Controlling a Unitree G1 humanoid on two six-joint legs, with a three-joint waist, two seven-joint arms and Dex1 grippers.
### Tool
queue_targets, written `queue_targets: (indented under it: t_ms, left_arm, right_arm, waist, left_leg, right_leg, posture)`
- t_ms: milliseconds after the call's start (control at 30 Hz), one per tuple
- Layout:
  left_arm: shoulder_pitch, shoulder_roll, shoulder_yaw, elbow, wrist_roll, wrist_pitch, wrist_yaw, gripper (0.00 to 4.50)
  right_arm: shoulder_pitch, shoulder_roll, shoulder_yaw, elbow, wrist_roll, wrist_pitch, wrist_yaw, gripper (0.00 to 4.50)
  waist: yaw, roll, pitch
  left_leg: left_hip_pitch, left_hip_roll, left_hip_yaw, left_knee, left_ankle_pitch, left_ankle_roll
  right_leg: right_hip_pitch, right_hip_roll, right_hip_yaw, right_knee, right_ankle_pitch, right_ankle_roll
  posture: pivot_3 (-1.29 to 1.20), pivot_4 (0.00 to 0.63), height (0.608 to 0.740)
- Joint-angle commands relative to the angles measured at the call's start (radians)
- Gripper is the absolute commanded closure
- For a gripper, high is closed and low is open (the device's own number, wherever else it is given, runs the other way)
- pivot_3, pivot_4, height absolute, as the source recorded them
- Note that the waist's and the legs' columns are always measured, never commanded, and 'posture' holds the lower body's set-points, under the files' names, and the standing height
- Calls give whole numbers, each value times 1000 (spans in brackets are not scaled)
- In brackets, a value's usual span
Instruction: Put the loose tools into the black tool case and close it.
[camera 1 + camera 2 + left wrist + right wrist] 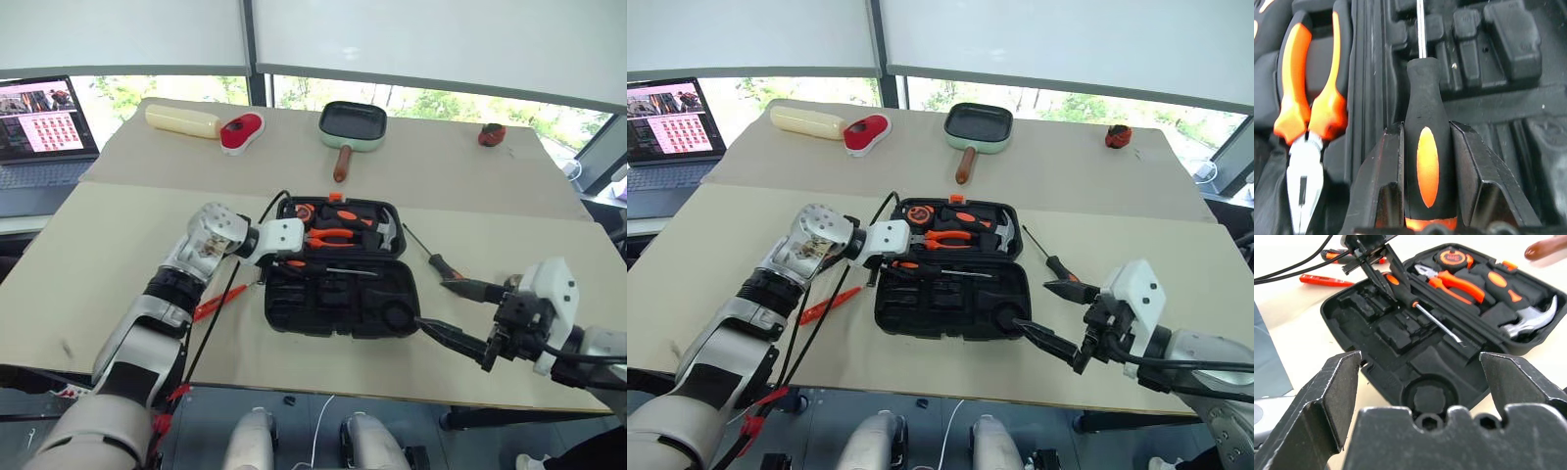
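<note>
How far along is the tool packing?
About halfway. The black case lies open, with pliers and a hammer in its far half. In hand: the left claw has a black-and-orange screwdriver between its fingers, over the near half's slots. Left: a screwdriver on the table right of the case, a small orange one on its left, then shutting the lid. The right claw is open, holding nothing.

Your left arm reaches in from seven o'clock, its left gripper (1426,161) tipped downward with the jaws flanking a black-and-orange screwdriver handle (1426,147). Your right arm enters from four o'clock; its right gripper (460,311) hangs nearly level, jaws spread wide and empty.
</note>
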Motion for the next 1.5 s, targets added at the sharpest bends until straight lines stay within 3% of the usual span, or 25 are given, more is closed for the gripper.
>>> queue_targets:
  t_ms: [33, 200, 300, 400, 700, 1300, 1467, 1500]
  left_arm:
    - [-46, -16, 9, -5, -11, -6, 6, 1810]
    - [-64, 1, 41, -60, -38, 27, 2, 133]
    - [-67, 1, 44, -82, -51, 24, -4, 133]
    - [-65, -11, 43, -74, -59, 12, 2, 894]
    - [-81, -66, 13, 59, -14, -65, 50, 4394]
    - [-95, -130, -58, 231, 93, -165, 116, 4459]
    - [-121, -102, 32, 197, 10, -119, 83, 4459]
    - [-123, -90, 68, 172, -36, -82, 53, 4227]
  right_arm:
    - [-17, -2, -39, -32, 38, -4, -19, 0]
    - [2, -1, -43, -53, 50, 0, -39, 0]
    - [15, -6, -42, -48, 35, -13, -31, 0]
    - [2, -7, -27, -39, 18, -16, -46, 0]
    - [-15, -24, -20, -22, 6, -17, -41, 0]
    - [12, 24, 19, -12, -46, -38, -54, 0]
    - [99, 43, -53, 21, -146, -58, -91, 0]
    - [123, 52, -87, 32, -156, -56, -101, 0]
  waist:
    - [3, 0, 0]
    - [6, 0, 0]
    - [5, 0, 0]
    - [5, 0, 0]
    - [6, 0, 0]
    - [9, 1, -1]
    - [9, 1, -1]
    - [8, 1, -1]
  left_leg:
    - [0, 0, 0, 0, 0, 0]
    - [0, 0, 0, 1, 0, 0]
    - [0, 0, -1, 0, 0, 0]
    - [0, 0, -1, 0, 0, 0]
    - [0, 0, -1, 0, 0, 0]
    - [0, -1, -1, 1, 0, 0]
    - [0, -1, -1, 1, 0, 0]
    - [0, -1, -1, 1, 0, 0]
  right_leg:
    - [0, 0, 0, 0, 0, 0]
    - [0, 0, 0, 0, 0, 0]
    - [0, 0, 0, 0, 0, 0]
    - [0, 0, 0, 0, 0, 0]
    - [0, 0, 0, 0, 0, 0]
    - [2, 0, 0, 0, 0, 0]
    - [2, -1, 0, 0, 0, 1]
    - [1, -1, 0, 0, 0, 1]
  posture:
    - [0, 150, 740]
    - [0, 150, 740]
    - [0, 150, 740]
    - [0, 150, 740]
    - [0, 150, 740]
    - [0, 150, 740]
    - [0, 150, 740]
    - [0, 150, 740]
